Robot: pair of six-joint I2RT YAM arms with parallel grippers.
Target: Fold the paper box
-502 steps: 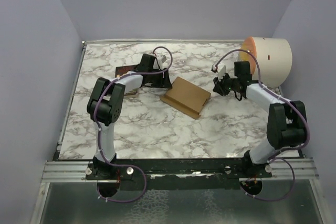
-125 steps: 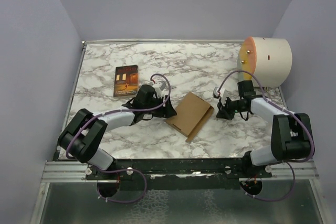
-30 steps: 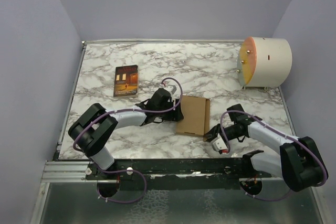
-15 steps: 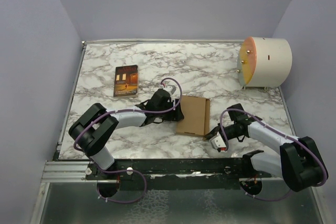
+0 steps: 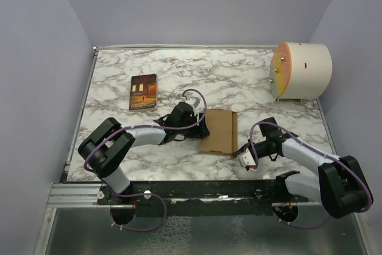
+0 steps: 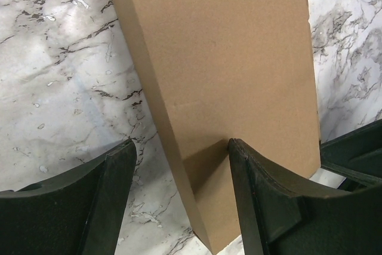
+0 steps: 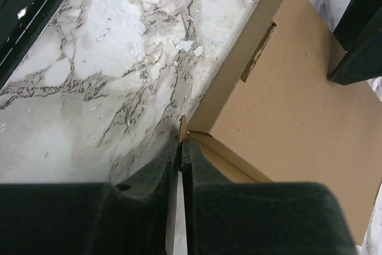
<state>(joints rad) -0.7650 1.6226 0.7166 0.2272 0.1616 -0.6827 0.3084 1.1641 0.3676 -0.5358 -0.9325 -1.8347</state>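
Observation:
The paper box (image 5: pixel 219 131) is a closed, flat brown cardboard mailer lying on the marble table, near the middle front. My left gripper (image 5: pixel 201 128) is at its left edge. In the left wrist view the gripper (image 6: pixel 182 146) is open and straddles the box's long edge (image 6: pixel 227 70), with one finger over the top face and one over the table. My right gripper (image 5: pixel 243 152) is at the box's near right corner. In the right wrist view it (image 7: pixel 182 138) is shut on a thin cardboard side flap (image 7: pixel 183 127) that sticks out of the box (image 7: pixel 292 94).
A dark book with an orange cover picture (image 5: pixel 143 91) lies at the back left. A large cream cylinder (image 5: pixel 301 71) stands at the back right. The table's dark front rail (image 7: pixel 30 4) runs close to the right gripper.
Over several seconds the box was turned and drawn toward the near middle of the table. In the last second my right gripper closed at the box corner. The left gripper barely moved in that second.

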